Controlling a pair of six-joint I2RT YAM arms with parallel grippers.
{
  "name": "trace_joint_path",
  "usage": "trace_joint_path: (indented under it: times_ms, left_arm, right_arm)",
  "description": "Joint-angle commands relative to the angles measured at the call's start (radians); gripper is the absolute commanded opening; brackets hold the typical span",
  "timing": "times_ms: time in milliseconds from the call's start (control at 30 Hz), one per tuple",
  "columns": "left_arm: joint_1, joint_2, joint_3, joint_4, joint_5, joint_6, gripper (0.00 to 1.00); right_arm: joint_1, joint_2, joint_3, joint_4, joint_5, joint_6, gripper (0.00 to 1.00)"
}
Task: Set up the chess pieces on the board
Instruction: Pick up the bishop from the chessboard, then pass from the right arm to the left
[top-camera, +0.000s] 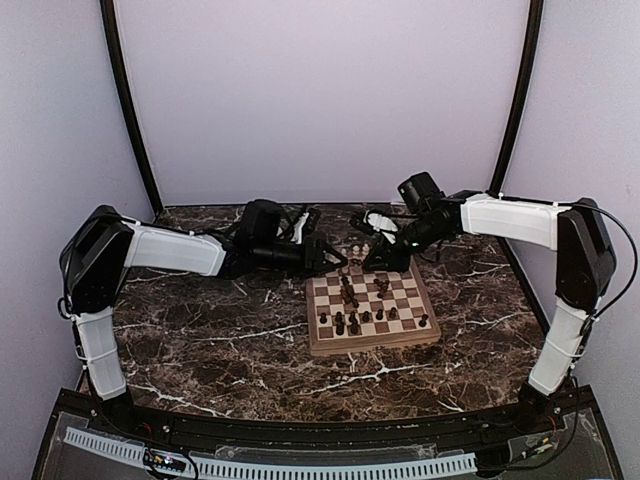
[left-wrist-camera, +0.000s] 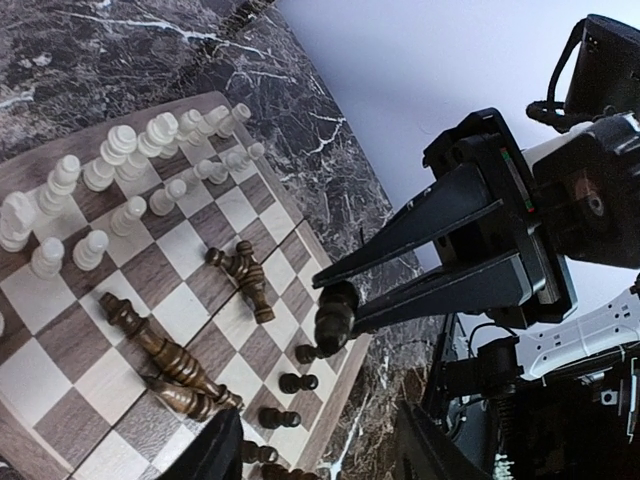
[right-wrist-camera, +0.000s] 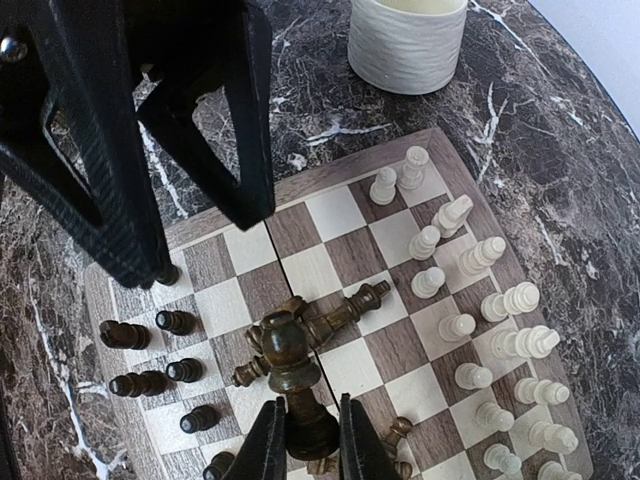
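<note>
Over the board (top-camera: 372, 346) on the marble tabletop (top-camera: 220, 350), the right pincer (right-wrist-camera: 308, 408) is clamped on a dark chess piece (right-wrist-camera: 288, 350), held sideways over fallen dark pieces (right-wrist-camera: 345, 305) on the middle squares. White pieces (right-wrist-camera: 480, 330) stand in two rows along one edge. Beyond, the left pincer (right-wrist-camera: 205, 245) hangs with its jaws apart, holding nothing; a cream mug (right-wrist-camera: 407, 40) stands on the tabletop past the board.

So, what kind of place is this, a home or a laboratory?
Probably a robot test booth, not a home: plain pale lilac walls enclose a dark white-veined marble tabletop, with a white-and-black left robot arm and right robot arm mounted at its near edge.
</note>
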Motion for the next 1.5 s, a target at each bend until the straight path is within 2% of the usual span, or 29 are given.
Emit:
trace_joint_path:
  times_ms: [0,500,1000,1100,1300,1467]
  left_arm:
    - [-0.018,0.024,0.048,0.048,0.056,-0.03,0.51]
    - [-0.024,0.082,0.107,0.091,0.085,-0.071,0.39]
    - [-0.026,0.112,0.125,0.119,0.119,-0.09,0.13]
    - [-0.026,0.112,0.128,0.118,0.122,-0.087,0.1]
    - [-0.025,0.103,0.167,0.033,0.115,-0.03,0.08]
    - [-0.029,0.072,0.216,-0.125,0.069,0.124,0.07]
  right_arm:
    - [0.001,-0.034,0.007,0.013,-0.037,0.012,0.1]
    - [0.01,-0.039,0.006,-0.025,-0.085,-0.02,0.1]
    - [0.012,-0.033,0.006,-0.023,-0.082,-0.019,0.12]
    - [0.012,-0.035,0.004,-0.022,-0.079,-0.02,0.17]
    - [-0.017,-0.074,0.009,-0.089,-0.147,-0.044,0.39]
    - [-0.157,-0.117,0.023,-0.18,-0.256,-0.036,0.44]
